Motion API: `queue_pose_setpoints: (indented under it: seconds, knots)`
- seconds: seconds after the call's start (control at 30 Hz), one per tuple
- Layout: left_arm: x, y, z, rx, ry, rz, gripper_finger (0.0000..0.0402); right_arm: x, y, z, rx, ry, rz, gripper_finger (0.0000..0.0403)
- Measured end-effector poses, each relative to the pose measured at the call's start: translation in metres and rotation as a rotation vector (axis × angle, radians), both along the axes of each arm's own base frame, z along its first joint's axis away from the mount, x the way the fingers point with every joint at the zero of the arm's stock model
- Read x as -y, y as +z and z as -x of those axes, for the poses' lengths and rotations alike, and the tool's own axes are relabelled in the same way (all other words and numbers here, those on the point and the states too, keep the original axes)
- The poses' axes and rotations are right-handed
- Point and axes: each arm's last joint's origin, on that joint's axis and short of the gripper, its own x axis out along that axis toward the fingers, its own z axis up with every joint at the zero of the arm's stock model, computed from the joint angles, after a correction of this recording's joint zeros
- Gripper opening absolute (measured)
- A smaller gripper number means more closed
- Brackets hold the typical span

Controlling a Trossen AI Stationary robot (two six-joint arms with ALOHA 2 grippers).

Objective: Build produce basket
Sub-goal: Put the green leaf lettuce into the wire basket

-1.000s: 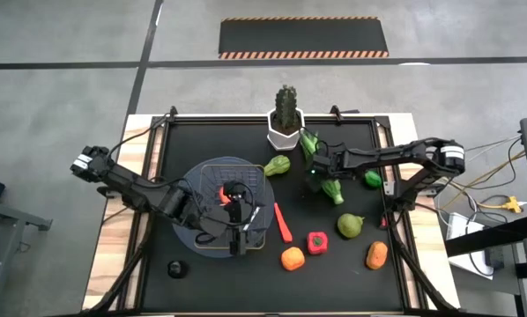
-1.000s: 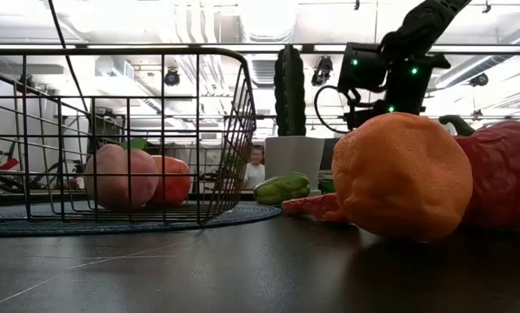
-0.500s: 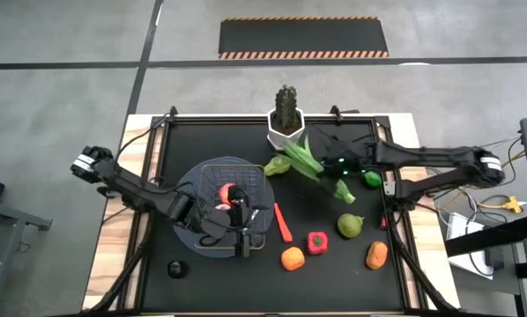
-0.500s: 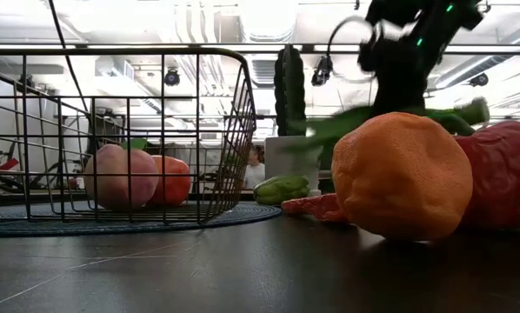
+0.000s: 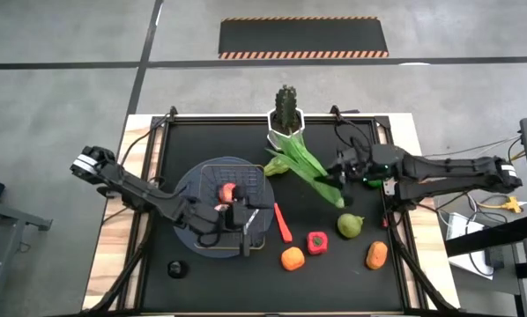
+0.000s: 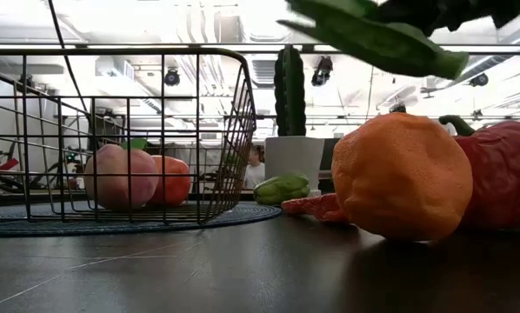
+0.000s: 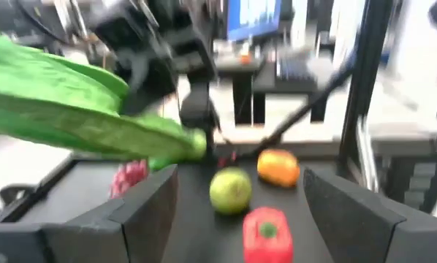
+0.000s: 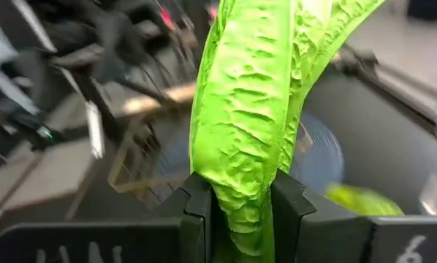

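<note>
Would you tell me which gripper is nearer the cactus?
Right. The right gripper, shut on the stalk, is beside the cactus; the left gripper is over the basket.

A lab or workshop: exposed ceiling ducts (image 6: 199, 22), concrete floor (image 5: 61, 35), hazard-striped mat (image 5: 303, 38).

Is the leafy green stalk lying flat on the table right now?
No, the right end effector holds the leafy stalk clamped between its fingers.

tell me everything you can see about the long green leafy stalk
The leafy stalk is long and bright green, with a crinkled, ribbed surface that looks like plastic. Its base is clamped between the fingers of the right end effector, lifted clear of the table. In the high view it slants from near the white pot toward that end effector.
</note>
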Motion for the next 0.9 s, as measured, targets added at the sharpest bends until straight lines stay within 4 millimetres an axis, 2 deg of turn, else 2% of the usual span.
queue_pose_setpoints:
  seconds: [0.2,0.4,0.67,0.9]
  knots:
    - [-0.018,-0.017,-0.001,0.179,0.052,0.062,0.0274,-0.012,-0.025,-0.002,0.265,0.067,0.068,0.0068]
    - [-0.034,-0.027,-0.019,0.283,0.050,0.088,0.0274,-0.020,-0.041,-0.003,0.439,0.099,0.107,0.0068]
    - [-0.046,-0.030,-0.037,0.322,0.056,0.097,0.0279,-0.022,-0.053,-0.011,0.413,0.125,0.098,0.0068]
    - [-0.052,-0.032,-0.049,0.330,0.059,0.106,0.0316,-0.031,-0.050,-0.025,0.403,0.192,0.115,0.0068]
